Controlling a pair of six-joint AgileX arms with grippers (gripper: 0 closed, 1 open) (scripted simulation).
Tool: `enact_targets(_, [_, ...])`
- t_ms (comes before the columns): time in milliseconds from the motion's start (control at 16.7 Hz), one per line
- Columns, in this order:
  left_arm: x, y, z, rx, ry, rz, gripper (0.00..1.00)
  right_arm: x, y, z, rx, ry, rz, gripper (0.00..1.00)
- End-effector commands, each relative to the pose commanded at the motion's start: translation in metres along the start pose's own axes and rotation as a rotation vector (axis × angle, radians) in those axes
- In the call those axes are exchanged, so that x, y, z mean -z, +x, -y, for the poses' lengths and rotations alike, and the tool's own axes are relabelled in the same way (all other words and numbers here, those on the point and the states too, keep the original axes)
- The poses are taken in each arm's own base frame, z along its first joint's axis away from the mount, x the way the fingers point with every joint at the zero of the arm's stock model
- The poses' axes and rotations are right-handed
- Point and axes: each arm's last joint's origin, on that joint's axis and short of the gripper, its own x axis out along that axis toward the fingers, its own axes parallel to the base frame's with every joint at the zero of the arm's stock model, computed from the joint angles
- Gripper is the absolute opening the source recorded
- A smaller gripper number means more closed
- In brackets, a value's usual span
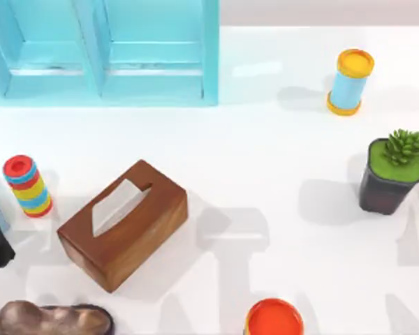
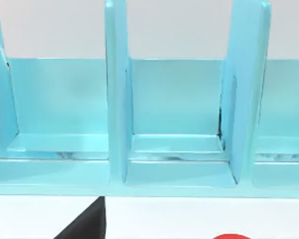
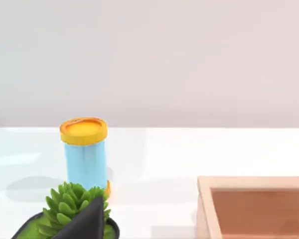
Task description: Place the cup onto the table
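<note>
Table (image 1: 279, 139), white and glossy, spans the top view, with the light-blue cabinet (image 1: 105, 56) standing at its far left. The left wrist view looks into the cabinet's upright compartments. The wooden tissue box (image 1: 122, 223) lies front left. The dark plant pot (image 1: 390, 181) sits near the right edge, and the blue cylinder (image 1: 349, 82) with yellow ends stands beyond it. A striped ring stack (image 1: 28, 185) stands left of the tissue box, and an orange disc (image 1: 274, 319) lies at the front edge.

The left tool (image 2: 84, 226) hangs before the cabinet and the right tool (image 3: 87, 221) outside the top view. Whether either is spread or pressed together I cannot tell, nor where the cup is.

The likely risk is clutter. A low sweep by the right arm could tip the pot or cylinder, and a cup set down close to the tissue box might land tilted and roll.
</note>
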Motion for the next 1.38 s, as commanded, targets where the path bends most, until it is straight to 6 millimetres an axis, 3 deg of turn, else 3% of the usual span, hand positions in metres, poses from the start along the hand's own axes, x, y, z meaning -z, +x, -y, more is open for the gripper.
enact_targets(360, [0.000, 0.000, 0.000, 0.000, 0.000, 0.000, 1.00, -0.012, 0.002, 0.005, 0.047, -0.047, -0.105, 1.00])
enact_targets(720, [0.000, 0.000, 0.000, 0.000, 0.000, 0.000, 1.00, -0.055, 0.021, 0.029, 0.166, -0.163, -0.534, 1.00])
enact_targets(1080, [0.000, 0.000, 0.000, 0.000, 0.000, 0.000, 1.00, -0.088, 0.060, 0.078, 0.185, -0.176, -1.044, 1.00])
enact_targets(1380, [0.000, 0.000, 0.000, 0.000, 0.000, 0.000, 1.00, -0.095, 0.088, 0.130, 0.105, -0.092, -1.378, 1.00])
